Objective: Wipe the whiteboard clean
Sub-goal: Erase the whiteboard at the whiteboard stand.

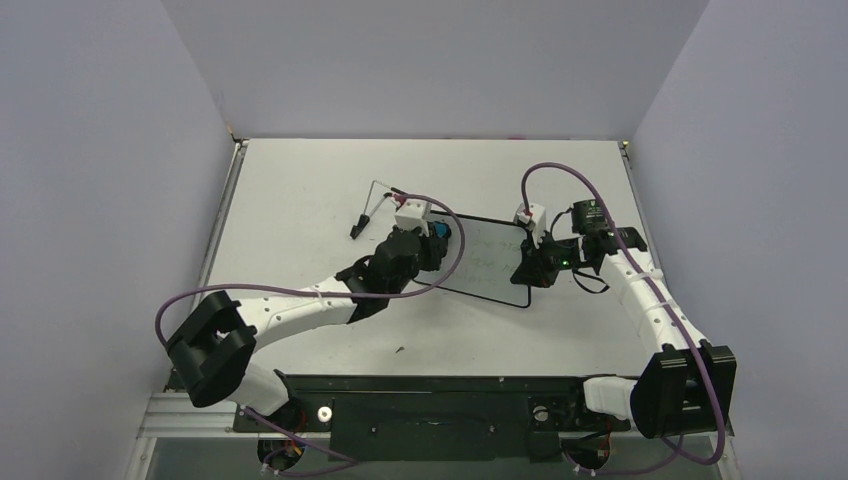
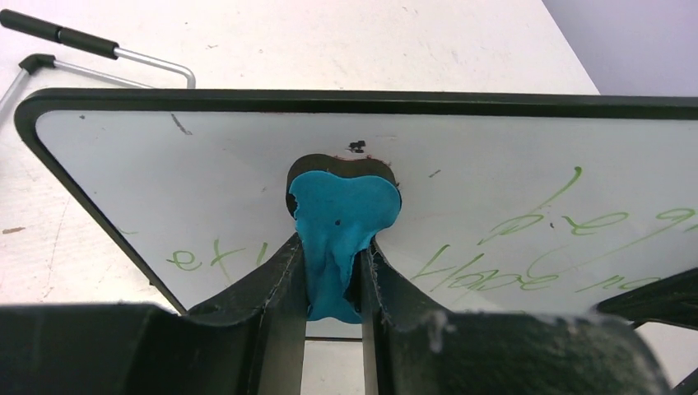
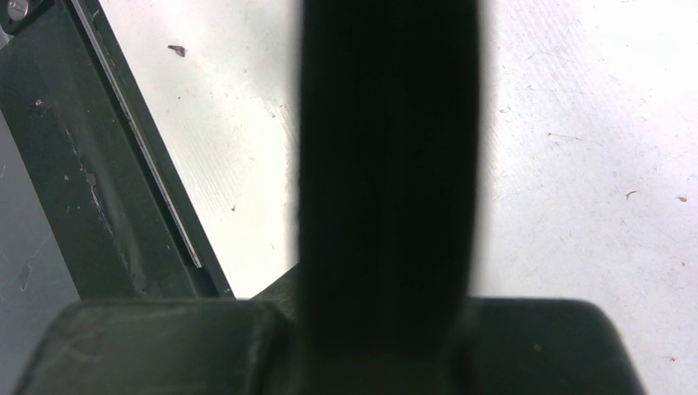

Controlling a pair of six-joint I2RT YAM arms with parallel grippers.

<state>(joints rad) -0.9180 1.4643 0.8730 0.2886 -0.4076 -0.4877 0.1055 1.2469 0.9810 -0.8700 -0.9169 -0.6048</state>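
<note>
Blue eraser (image 2: pixel 344 210), pinched in the left gripper's (image 2: pixel 333 276) jaws, presses the whiteboard (image 2: pixel 189 164) held up over the desk (image 1: pixel 300 170); green writing (image 2: pixel 486 276) shows. Step, apparently: wiping. Next move: sweep across that writing. Right gripper (image 1: pixel 535 265) holds the board's right edge.

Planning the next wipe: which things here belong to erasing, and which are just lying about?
In the job: small white black-framed whiteboard with green writing; soft blue eraser in left gripper.
Lying about: thin wire stand with black grips.
</note>
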